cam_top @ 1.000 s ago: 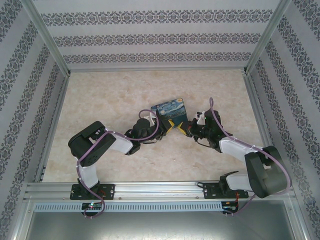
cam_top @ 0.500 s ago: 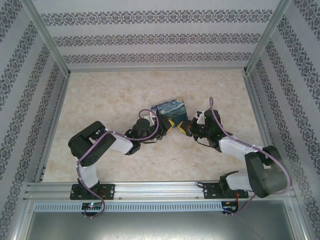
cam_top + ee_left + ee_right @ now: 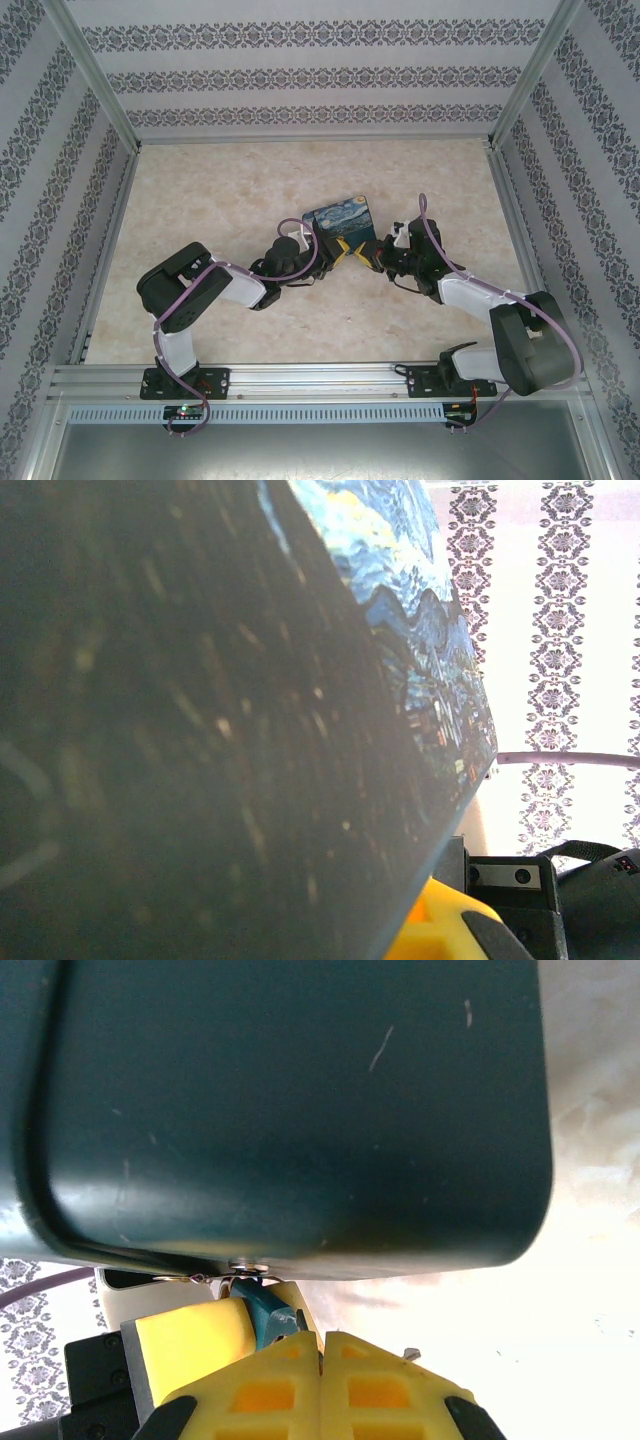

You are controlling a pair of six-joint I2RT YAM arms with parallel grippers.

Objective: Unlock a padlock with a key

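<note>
Gripping the padlock [image 3: 340, 218] with left pincer [image 3: 330, 244]; pinching key [image 3: 262, 1310] in closed right pincer [image 3: 320, 1352], at padlock's dark edge.

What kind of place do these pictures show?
Probably a robot test booth: aluminium frame, wallpapered panels around a marbled table, and a left arm and right arm bolted to a rail.
</note>
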